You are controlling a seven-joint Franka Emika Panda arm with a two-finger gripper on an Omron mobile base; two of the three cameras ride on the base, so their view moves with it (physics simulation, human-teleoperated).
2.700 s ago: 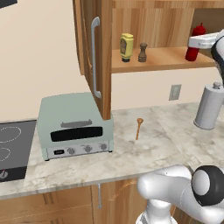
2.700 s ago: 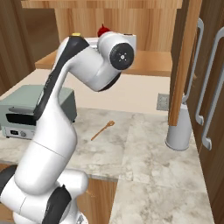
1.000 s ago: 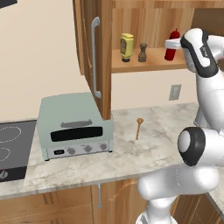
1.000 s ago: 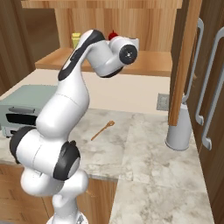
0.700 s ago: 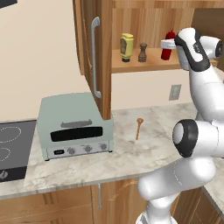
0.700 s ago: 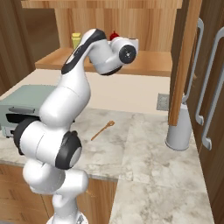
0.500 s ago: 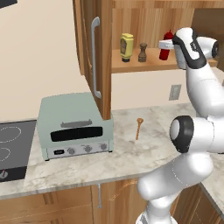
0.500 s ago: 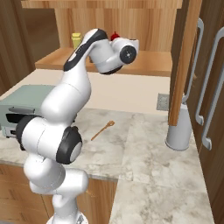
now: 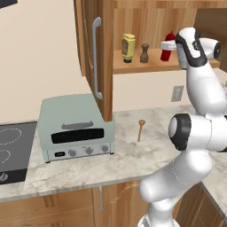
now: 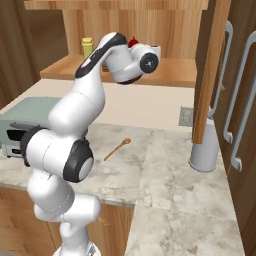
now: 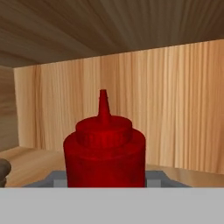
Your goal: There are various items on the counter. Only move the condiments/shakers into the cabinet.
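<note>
My gripper (image 9: pixel 170 46) is inside the open cabinet (image 9: pixel 103 57), shut on the slim red squeeze bottle (image 9: pixel 167 46), which it holds upright at shelf level. Seen close in the hand view, the red bottle (image 11: pixel 104 146) stands between the grey fingers (image 11: pixel 52 178) in front of the cabinet's back wall. The dark brown shaker (image 9: pixel 144 52) and the yellow labelled bottle (image 9: pixel 128 47) stand on the shelf to its left. The wooden spoon (image 9: pixel 140 129) lies on the marbled counter (image 9: pixel 124 155). From the right base, the red cap (image 10: pixel 133 42) peeks over the hand.
A pale green toaster oven (image 9: pixel 75 128) sits on the counter under the open cabinet door, whose bar handle (image 9: pixel 95 57) faces me. The black cooktop (image 9: pixel 11 150) is at far left. A grey metal canister (image 10: pixel 204 150) stands at the right beside tall doors.
My gripper has carried the red bottle into the cabinet, from in front of the shelf to the right of the shaker. The other things have stayed put.
</note>
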